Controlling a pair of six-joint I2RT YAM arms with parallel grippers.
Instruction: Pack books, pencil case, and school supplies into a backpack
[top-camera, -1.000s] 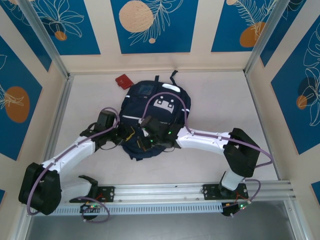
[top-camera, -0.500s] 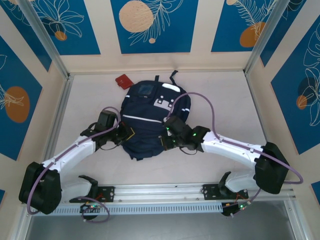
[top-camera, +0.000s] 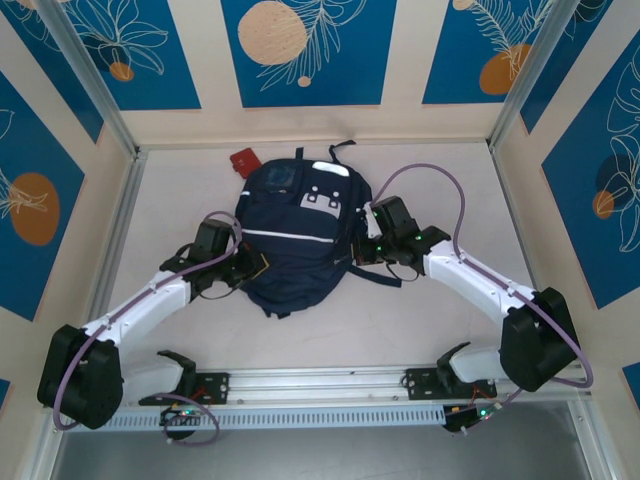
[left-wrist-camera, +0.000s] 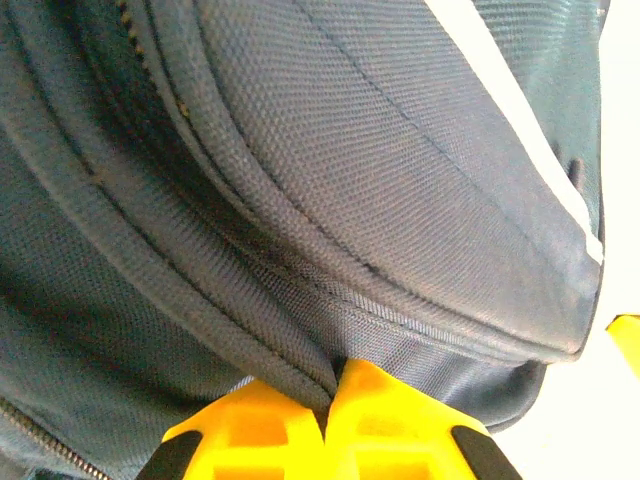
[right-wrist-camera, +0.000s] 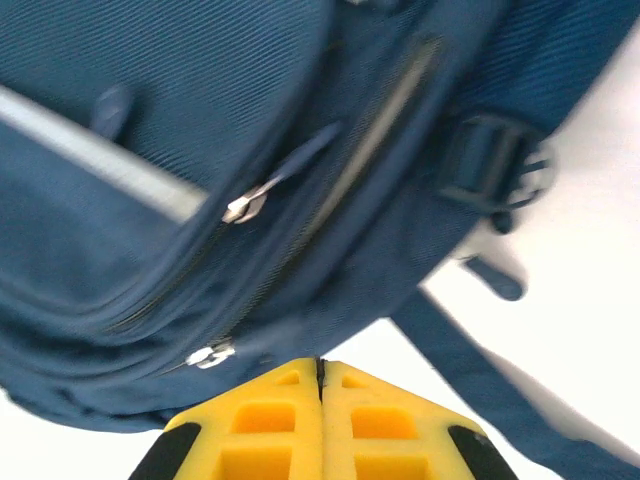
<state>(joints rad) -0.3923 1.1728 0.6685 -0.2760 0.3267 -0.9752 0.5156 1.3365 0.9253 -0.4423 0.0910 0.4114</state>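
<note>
The backpack (top-camera: 295, 235) lies flat mid-tabletop (top-camera: 450, 190), toward the far side. The left hand (left-wrist-camera: 335, 385), closed, pinches a fabric fold at its left edge. The right hand (right-wrist-camera: 320, 375), fingers pressed together, sits just beside its right edge.

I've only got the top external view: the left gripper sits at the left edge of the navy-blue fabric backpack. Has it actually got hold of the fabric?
Observer: In the left wrist view, the left gripper is shut, with a seam fold of the navy-blue fabric backpack seemingly pinched between its yellow tips.
Operator: And the other arm?
Observer: The right gripper is shut too, with nothing between its tips.
Operator: Any zipper pulls near it?
Observer: Two silver zipper pulls sit just ahead of it.
</note>
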